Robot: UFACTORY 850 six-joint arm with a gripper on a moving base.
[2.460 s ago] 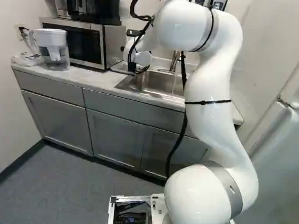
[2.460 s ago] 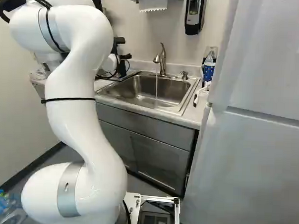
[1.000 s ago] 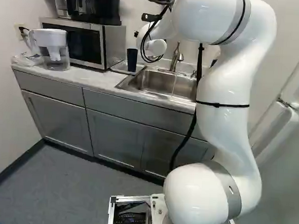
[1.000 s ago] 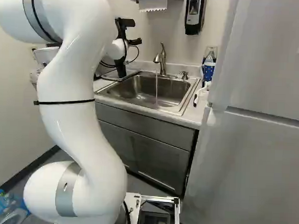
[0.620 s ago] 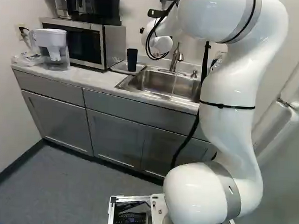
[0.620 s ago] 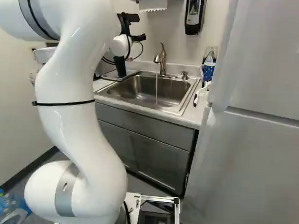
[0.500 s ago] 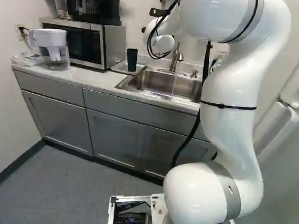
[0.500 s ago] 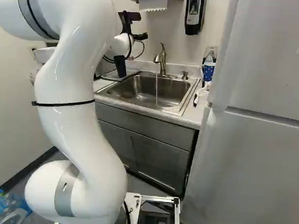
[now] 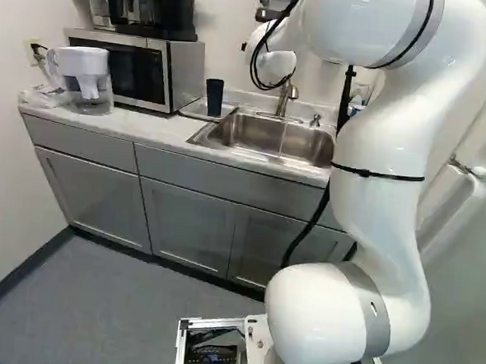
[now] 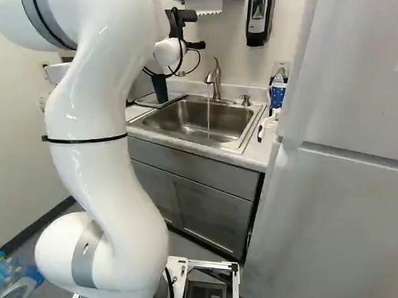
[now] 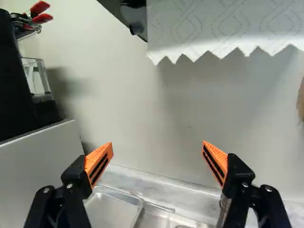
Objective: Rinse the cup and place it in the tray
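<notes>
The gripper (image 10: 185, 16) is raised above the counter, right of and higher than the cup in the right base view; its fingertips are hidden there. In the wrist view the gripper (image 11: 157, 146) stands wide open, nothing between its orange pads. A dark blue cup (image 9: 214, 97) stands upright on the shallow metal tray (image 9: 196, 110), left of the sink. The tray (image 11: 111, 209) also shows low beyond one finger in the wrist view, where the cup cannot be seen. Water runs from the faucet (image 10: 216, 77) into the sink (image 10: 187, 119).
A microwave (image 9: 134, 70) with a coffee maker (image 9: 150, 10) on top stands left of the tray, beside a water pitcher (image 9: 86, 80). A paper towel (image 11: 223, 28) hangs ahead of the gripper. The fridge (image 10: 336, 194) rises right of the counter.
The arm has lifted and shifted right, away from the cup, which it hid in the left base view at first. Since coming into sight, the cup has stayed put. The base has not moved.
</notes>
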